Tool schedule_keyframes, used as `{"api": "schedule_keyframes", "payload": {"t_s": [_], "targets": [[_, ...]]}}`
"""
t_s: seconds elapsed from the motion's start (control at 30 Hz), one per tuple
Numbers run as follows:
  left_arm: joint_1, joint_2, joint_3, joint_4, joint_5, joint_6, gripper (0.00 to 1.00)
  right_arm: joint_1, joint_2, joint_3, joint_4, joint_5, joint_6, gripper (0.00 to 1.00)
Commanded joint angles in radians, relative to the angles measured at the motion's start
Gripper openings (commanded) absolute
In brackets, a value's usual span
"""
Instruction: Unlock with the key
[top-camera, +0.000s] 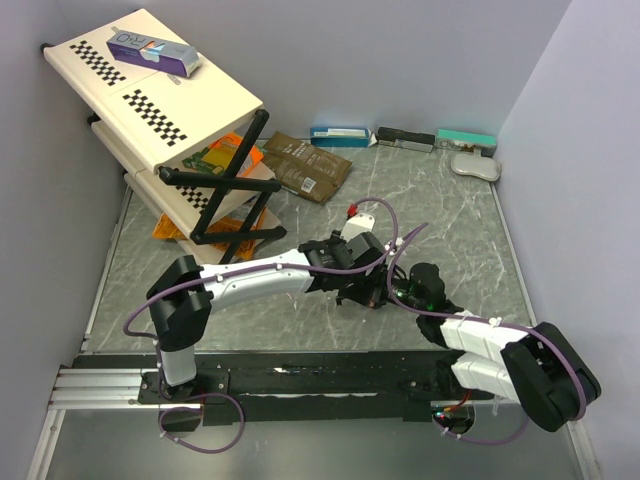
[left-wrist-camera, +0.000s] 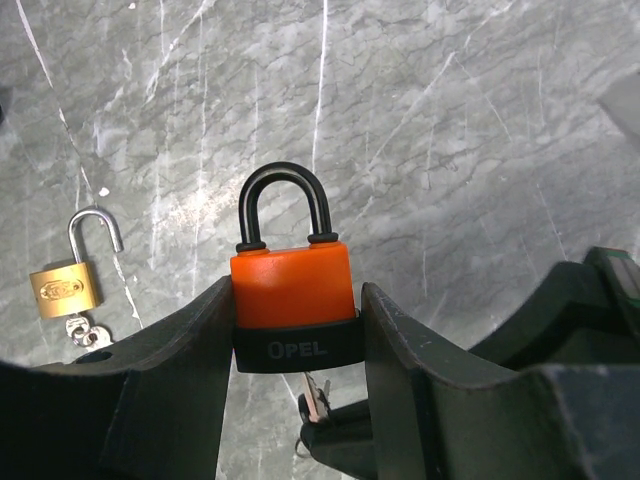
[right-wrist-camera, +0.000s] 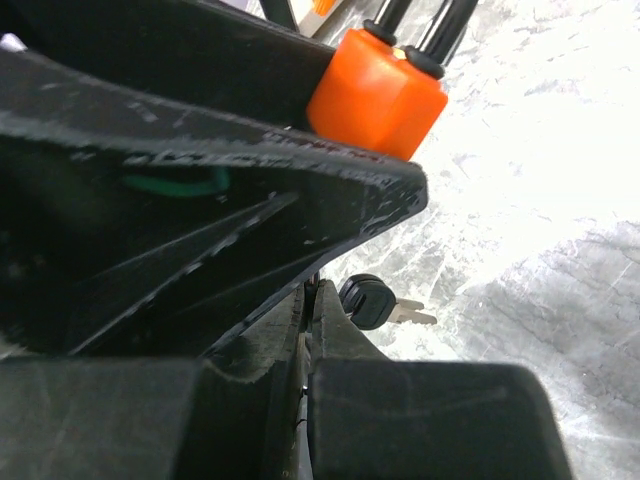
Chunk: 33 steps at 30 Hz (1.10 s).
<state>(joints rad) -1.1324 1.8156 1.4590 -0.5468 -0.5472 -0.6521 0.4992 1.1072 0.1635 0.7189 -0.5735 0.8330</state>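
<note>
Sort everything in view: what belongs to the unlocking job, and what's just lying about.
Job in hand:
orange padlock, clamped in the left gripper
black-headed key close by it
right gripper, jaws together below the padlock

Lying about:
brass padlock, shackle open
brown pouch
flat boxes by the far wall
folding rack with a purple box on top

Padlock sits wedged between the fingers of the left gripper, its shackle projecting beyond the fingertips, away from the wrist. A key stands under the padlock's base, in the gap behind those fingertips, and the right gripper meets it from below. On the table, outside the finger on the wrist view's left and apart from it, lies a second padlock, its keys touching it on the wrist-ward side.
</note>
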Motion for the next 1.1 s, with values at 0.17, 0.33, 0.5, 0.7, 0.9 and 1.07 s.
{"api": "schedule_keyframes", "payload": {"t_s": [0.17,0.33,0.5,0.7,0.9,1.07], "targets": [[-0.032,-0.056,0.006,0.018,-0.026,-0.03,0.01,-0.014,0.037,0.01,0.131,-0.032,0.028,0.0],[-0.035,-0.053,0.003,0.015,-0.025,-0.035,0.01,-0.017,0.017,0.005,0.128,-0.032,0.029,0.0],[-0.038,-0.052,0.003,0.018,-0.025,-0.034,0.01,-0.024,-0.027,0.004,0.087,-0.02,0.015,0.0],[-0.04,-0.045,0.008,0.015,-0.023,-0.032,0.01,-0.031,-0.053,0.008,0.057,-0.014,0.006,0.0],[-0.049,-0.052,0.011,0.019,-0.025,-0.03,0.01,-0.045,-0.012,0.007,0.097,-0.037,0.021,0.0],[-0.055,-0.05,0.009,0.019,-0.022,-0.035,0.01,-0.054,0.011,0.011,0.12,-0.054,0.025,0.0]]}}
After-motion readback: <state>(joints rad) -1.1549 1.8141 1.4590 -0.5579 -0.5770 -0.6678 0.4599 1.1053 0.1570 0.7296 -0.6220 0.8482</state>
